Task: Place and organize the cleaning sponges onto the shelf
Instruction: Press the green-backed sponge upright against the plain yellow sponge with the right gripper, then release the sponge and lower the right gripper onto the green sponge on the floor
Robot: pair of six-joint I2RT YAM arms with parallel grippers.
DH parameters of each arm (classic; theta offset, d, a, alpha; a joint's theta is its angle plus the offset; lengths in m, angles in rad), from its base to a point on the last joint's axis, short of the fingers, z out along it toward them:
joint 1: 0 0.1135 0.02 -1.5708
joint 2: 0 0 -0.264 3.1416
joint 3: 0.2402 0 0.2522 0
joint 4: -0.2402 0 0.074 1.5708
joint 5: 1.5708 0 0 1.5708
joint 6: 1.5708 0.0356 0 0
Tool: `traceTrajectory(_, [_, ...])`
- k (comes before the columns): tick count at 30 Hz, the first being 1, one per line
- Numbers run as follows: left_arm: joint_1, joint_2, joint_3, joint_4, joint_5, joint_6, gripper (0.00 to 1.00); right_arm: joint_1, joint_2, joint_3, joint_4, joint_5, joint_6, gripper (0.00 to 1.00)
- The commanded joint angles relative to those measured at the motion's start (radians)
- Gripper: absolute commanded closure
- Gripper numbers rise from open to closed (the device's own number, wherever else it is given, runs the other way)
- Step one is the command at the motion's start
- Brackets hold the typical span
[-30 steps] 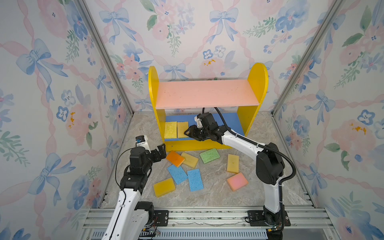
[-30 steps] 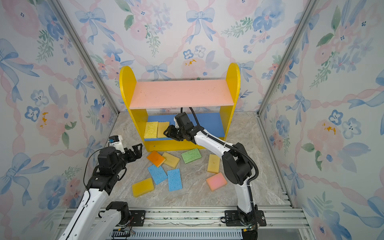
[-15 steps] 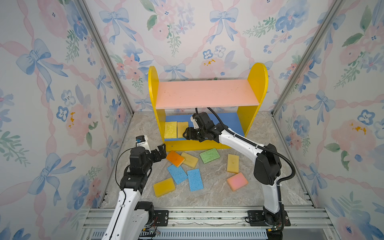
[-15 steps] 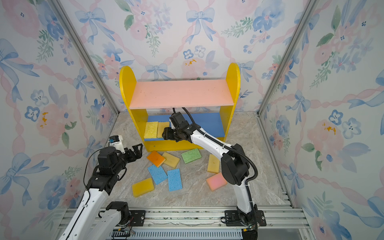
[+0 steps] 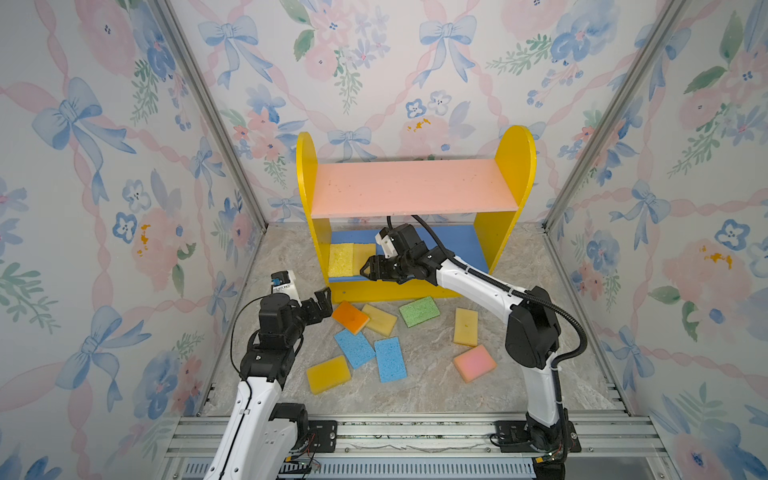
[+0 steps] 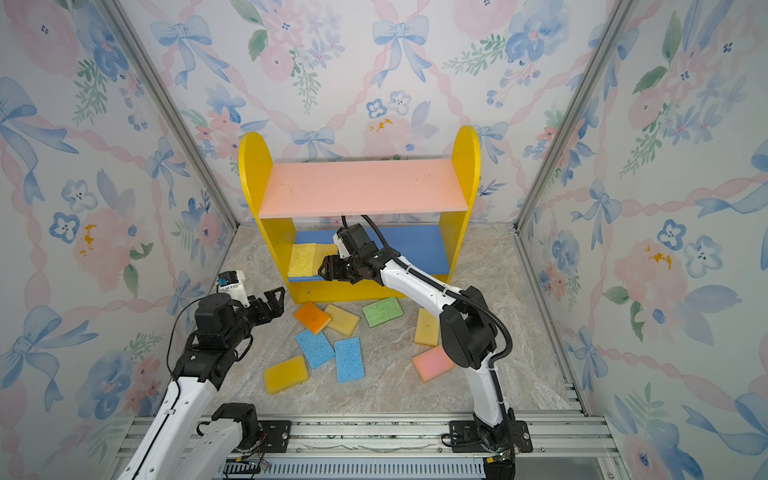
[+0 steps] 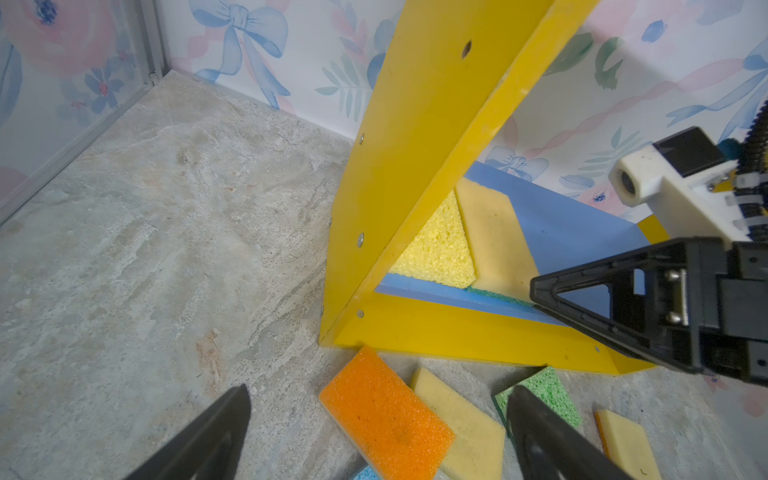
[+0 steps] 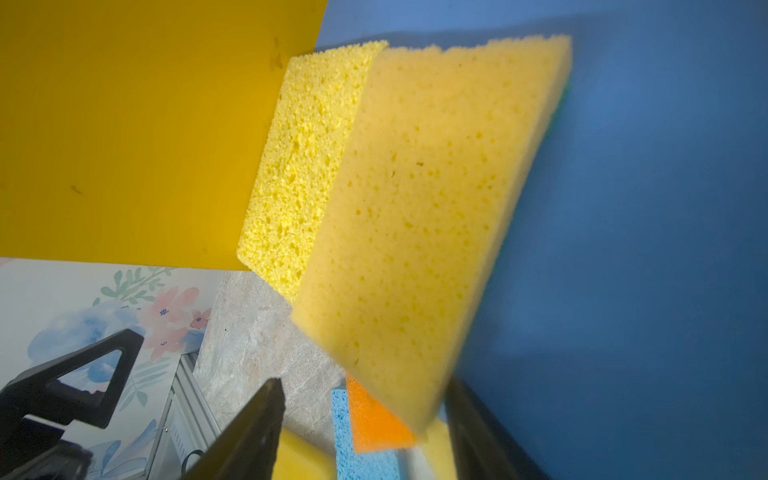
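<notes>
The shelf (image 5: 411, 187) stands at the back, with a pink upper board and a blue lower board (image 5: 457, 245). Two cleaning sponges lie side by side at the lower board's left end: a yellow one (image 5: 340, 259) and a tan-yellow one (image 8: 428, 199). My right gripper (image 5: 368, 268) is open at the front edge of that board; the tan-yellow sponge's near corner lies between its fingers, clear of one of them. My left gripper (image 7: 379, 390) hangs open well above the floor over an orange sponge (image 5: 351, 316).
Several more sponges lie on the stone floor in front of the shelf: tan (image 5: 380, 319), green (image 5: 419, 311), tan (image 5: 465, 326), pink (image 5: 474, 362), two blue (image 5: 354, 348) (image 5: 390, 359) and yellow (image 5: 328, 374). Papered walls close in on three sides.
My right gripper has opened wider and drawn left and towards the shelf's front edge, leaving the tan-yellow sponge on the lower board. The left arm has not moved.
</notes>
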Motion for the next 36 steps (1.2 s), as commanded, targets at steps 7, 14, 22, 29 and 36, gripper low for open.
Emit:
traceTrajectory(7, [0.008, 0.006, -0.010, 0.011, 0.015, 0.008, 0.02, -0.020, -0.036, -0.039, -0.064, 0.060, -0.013, 0.35])
traceTrajectory(14, [0.008, 0.010, -0.010, 0.011, 0.020, 0.008, 0.02, -0.012, -0.245, -0.221, -0.034, 0.126, -0.022, 0.35])
traceTrajectory(22, [0.008, 0.026, -0.014, 0.019, 0.048, 0.004, 0.02, 0.011, -0.506, -0.555, -0.044, 0.156, 0.093, 0.33])
traceTrajectory(29, [0.008, 0.114, -0.024, 0.052, 0.165, -0.001, 0.02, 0.001, -0.621, -0.927, 0.243, 0.164, 0.421, 0.26])
traceTrajectory(36, [0.008, 0.173, -0.018, 0.050, 0.223, 0.004, 0.02, 0.002, -0.576, -1.010, 0.420, 0.315, 0.676, 0.21])
